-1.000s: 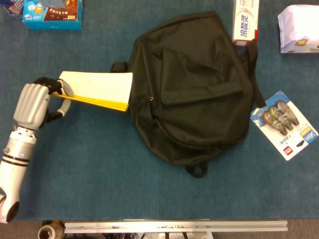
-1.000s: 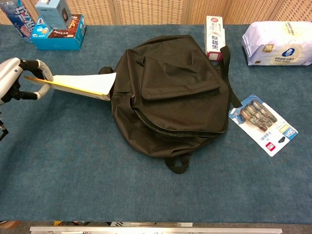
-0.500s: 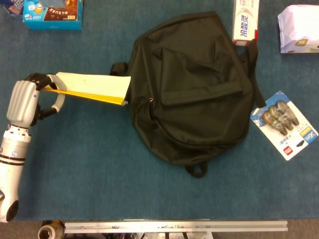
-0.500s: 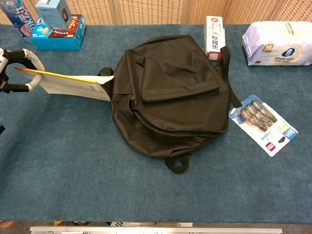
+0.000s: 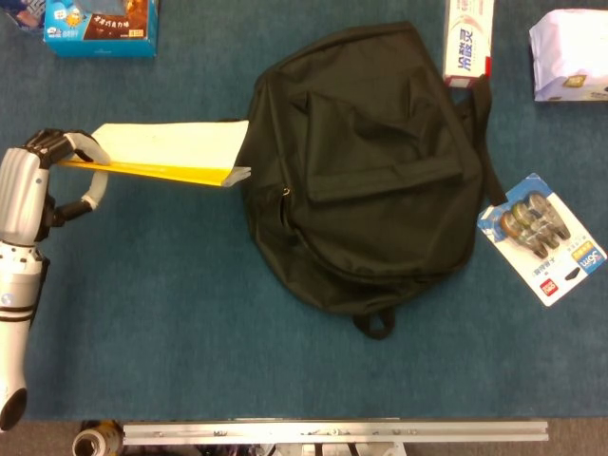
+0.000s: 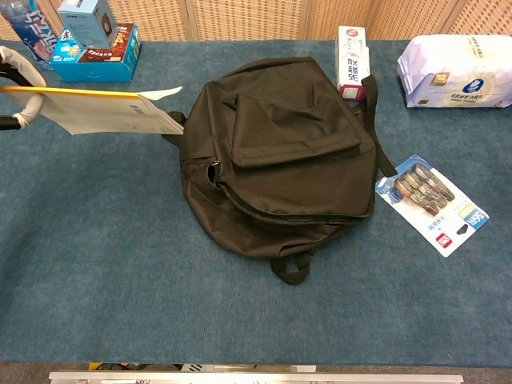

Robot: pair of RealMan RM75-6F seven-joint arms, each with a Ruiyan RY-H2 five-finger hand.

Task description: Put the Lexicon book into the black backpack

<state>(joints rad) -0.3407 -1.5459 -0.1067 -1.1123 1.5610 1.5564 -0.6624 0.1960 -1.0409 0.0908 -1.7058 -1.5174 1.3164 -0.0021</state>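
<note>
Head view | one book | one backpack | left hand fingers clamped on book

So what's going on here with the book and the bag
The robot's left hand holds the book by one end, lifted off the table, with its far end at the left edge of the black backpack. The book is not inside, and a small opening can be made out at the zip on the backpack. The right hand is not in view. Boxes and packets lie along the far edge and to the right.
</note>
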